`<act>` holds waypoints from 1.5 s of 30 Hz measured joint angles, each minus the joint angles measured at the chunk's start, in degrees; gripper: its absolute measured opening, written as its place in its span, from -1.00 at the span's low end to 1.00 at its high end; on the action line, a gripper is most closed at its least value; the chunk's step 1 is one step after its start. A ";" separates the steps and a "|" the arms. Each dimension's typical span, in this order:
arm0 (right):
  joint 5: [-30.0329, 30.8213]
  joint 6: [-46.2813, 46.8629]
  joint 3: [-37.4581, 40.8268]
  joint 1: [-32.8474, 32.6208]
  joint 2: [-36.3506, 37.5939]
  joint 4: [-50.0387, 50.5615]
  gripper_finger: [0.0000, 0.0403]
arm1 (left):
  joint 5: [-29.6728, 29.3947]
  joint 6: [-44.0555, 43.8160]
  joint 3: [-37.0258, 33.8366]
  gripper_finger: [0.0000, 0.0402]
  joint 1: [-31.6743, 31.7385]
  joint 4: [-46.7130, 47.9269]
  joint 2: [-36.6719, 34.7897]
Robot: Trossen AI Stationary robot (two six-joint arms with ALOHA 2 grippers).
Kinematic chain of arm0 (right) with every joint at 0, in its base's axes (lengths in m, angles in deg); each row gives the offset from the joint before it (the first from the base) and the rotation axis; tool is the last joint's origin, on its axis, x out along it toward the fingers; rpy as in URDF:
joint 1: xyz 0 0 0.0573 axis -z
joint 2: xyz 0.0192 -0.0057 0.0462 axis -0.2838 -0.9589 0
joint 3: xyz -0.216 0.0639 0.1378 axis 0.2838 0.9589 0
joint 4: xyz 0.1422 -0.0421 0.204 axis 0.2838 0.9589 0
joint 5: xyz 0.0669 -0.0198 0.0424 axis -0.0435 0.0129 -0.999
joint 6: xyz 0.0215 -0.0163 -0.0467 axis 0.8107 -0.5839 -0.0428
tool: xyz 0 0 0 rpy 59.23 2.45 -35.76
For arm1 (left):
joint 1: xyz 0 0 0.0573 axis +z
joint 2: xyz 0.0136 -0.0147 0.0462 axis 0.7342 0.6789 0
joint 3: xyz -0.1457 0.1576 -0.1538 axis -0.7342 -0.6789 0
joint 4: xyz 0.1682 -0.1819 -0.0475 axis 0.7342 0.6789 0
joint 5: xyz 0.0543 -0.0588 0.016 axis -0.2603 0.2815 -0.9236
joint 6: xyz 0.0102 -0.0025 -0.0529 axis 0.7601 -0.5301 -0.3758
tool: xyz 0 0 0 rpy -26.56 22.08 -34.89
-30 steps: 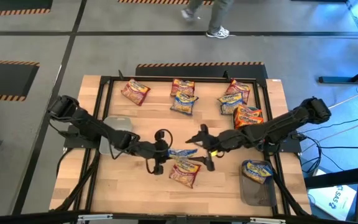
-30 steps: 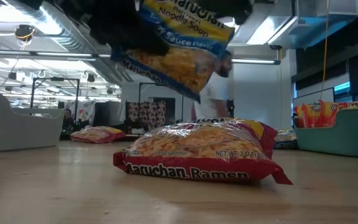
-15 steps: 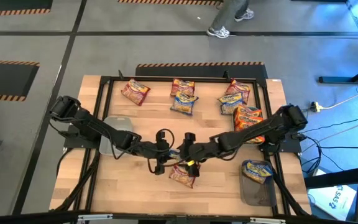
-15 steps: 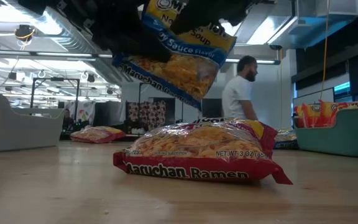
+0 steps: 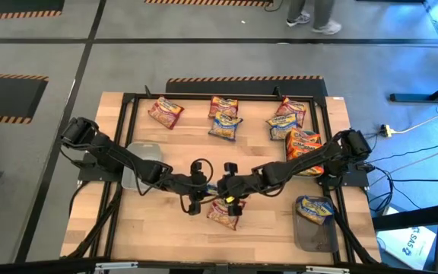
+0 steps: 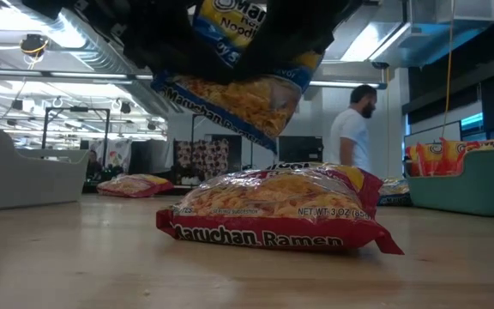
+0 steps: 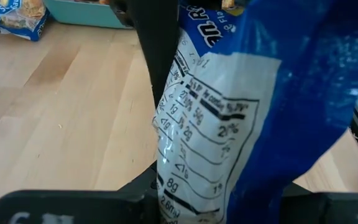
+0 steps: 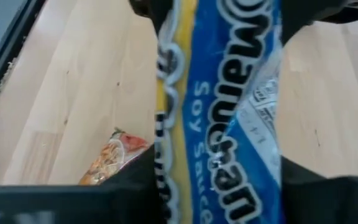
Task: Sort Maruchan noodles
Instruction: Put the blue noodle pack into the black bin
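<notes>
A blue-and-yellow noodle packet [image 5: 214,187] hangs in the air over the table's middle, between my left gripper [image 5: 198,187] and my right gripper [image 5: 230,187], both shut on it. In the low view the packet [image 6: 238,81] is tilted above a maroon-and-yellow packet [image 6: 277,210], which lies flat on the wood [image 5: 225,214]. More packets lie along the far edge: one maroon [image 5: 166,113], a maroon and a blue one [image 5: 224,118], and a small heap [image 5: 284,122]. My left gripper pinches the blue-and-yellow packet between its two fingers, coming level from the table's left; the printed back [image 7: 191,180] runs between them. The packet is lifted clear and tilted. My right gripper comes level from the table's right, one finger at each side of the packet's front [image 8: 219,174]. The wrapper looks bunched narrow between them.
A grey tray [image 5: 144,164] sits on the left; a teal tray [image 6: 474,184] with orange packets [image 5: 303,144] on the right; another grey tray [image 5: 318,232] holding a blue packet is near right. A person [image 6: 354,129] walks beyond the table's far side.
My right gripper has moved toward the table's left, up to the packet that my left gripper holds, and its wide-open fingers have closed in on it. The packet has stayed in the air above the maroon one. The person behind has walked rightward.
</notes>
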 joint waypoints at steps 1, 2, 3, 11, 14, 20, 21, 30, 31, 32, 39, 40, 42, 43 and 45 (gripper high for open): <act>0.20 -0.04 0.00 -0.01 0.00 0.03 -0.38 | -0.03 0.21 0.00 -0.56 0.00 0.02 0.00; 0.50 -0.63 0.00 -0.02 -0.02 0.15 -0.46 | -0.29 0.33 0.00 -0.55 0.02 0.06 0.00; 0.94 -1.48 0.00 -0.04 -0.07 0.20 -0.53 | -0.48 0.35 0.00 -0.53 0.04 0.14 0.00; 2.47 -3.13 0.00 -0.11 -0.12 0.41 -0.54 | 0.94 0.78 0.00 -0.30 0.11 0.84 -0.44; 2.50 -2.99 -0.04 -0.20 -0.06 0.94 -0.44 | 4.78 1.91 0.24 -0.27 0.16 5.37 -3.28; 1.29 -0.96 0.00 -0.24 3.30 5.78 -0.55 | 4.15 0.88 0.22 -0.28 -1.51 13.11 -11.08; 0.48 -0.12 -0.02 -0.28 4.14 7.16 -0.56 | 3.71 0.84 0.32 -0.28 -2.06 13.04 -11.94; -6.27 14.85 -0.02 -7.44 13.58 26.23 -0.47 | -0.44 0.81 0.27 -0.28 -9.55 14.72 -12.21; -6.31 17.61 -0.02 -8.74 14.46 28.37 -0.47 | -1.48 0.81 0.23 -0.28 -10.34 14.78 -11.79; -6.17 20.47 -0.02 -10.05 15.40 30.64 -0.47 | -2.52 0.79 0.22 -0.28 -10.92 14.81 -11.44; 0.22 43.75 0.00 -22.84 20.54 43.73 -0.56 | -7.45 0.79 0.22 -0.28 -13.06 14.22 -9.05; 2.59 46.97 0.00 -25.48 20.95 45.18 -0.55 | -7.60 0.79 0.22 -0.28 -13.07 14.43 -9.01; 6.57 53.86 0.00 -30.95 21.14 47.68 -0.51 | -7.77 0.73 0.22 -0.28 -13.05 14.16 -9.01; 7.78 56.99 0.00 -33.44 21.14 48.67 -0.49 | -7.82 0.71 0.22 -0.28 -13.05 14.12 -9.03; 9.64 63.42 0.20 -37.52 21.15 51.14 -0.48 | -7.85 0.97 0.22 -0.28 -13.05 13.84 -9.02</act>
